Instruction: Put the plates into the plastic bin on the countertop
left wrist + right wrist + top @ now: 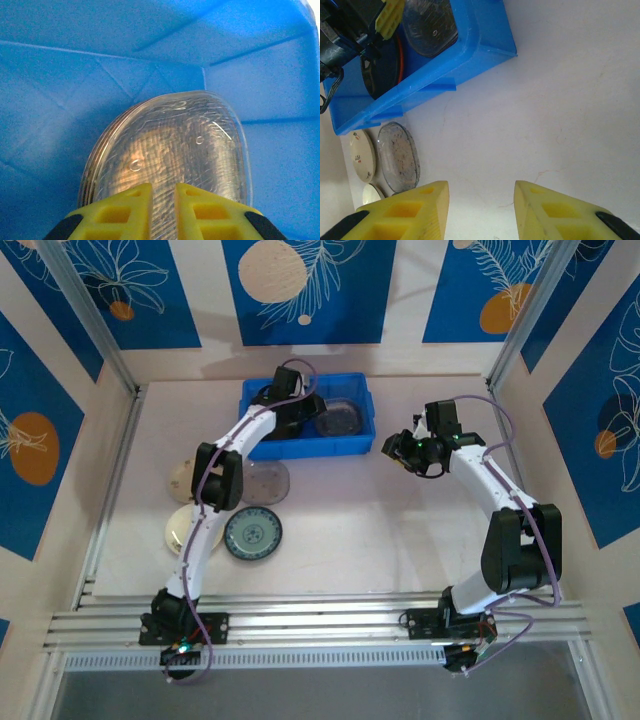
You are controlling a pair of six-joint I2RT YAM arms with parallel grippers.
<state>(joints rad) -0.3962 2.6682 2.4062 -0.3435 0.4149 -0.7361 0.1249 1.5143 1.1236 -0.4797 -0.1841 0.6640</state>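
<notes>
Closest to the arm bases, on the pale beige flat countertop (pixel 400 530), a round teal-patterned plate (pixel 252 533) lies just beside a round cream plate (pixel 185 528). A little farther back sit a round clear plate (pixel 265 480) and a second cream plate (pixel 181 480). These four lie near the left arm, so they should be easy for it to reach. To the right, the right gripper (pixel 480 195) hangs over bare countertop. Its yellow fingers are apart with nothing between them. It is likely parked to the side so the two arms do not bump. Farthest back is the shallow bright-blue plastic bin (pixel 330 446). The left gripper (pixel 163 200) is down inside it, its fingers close together and holding nothing, just above a clear dish (pixel 170 145). The dish already lies in the bin. The dish seems to rest on other plates, with an orange glow beneath. The view through it is blurry, so I am not sure. The clear dish (pixel 340 418) lies in the bin's right half. I think the next step is to move away from the dish.
</notes>
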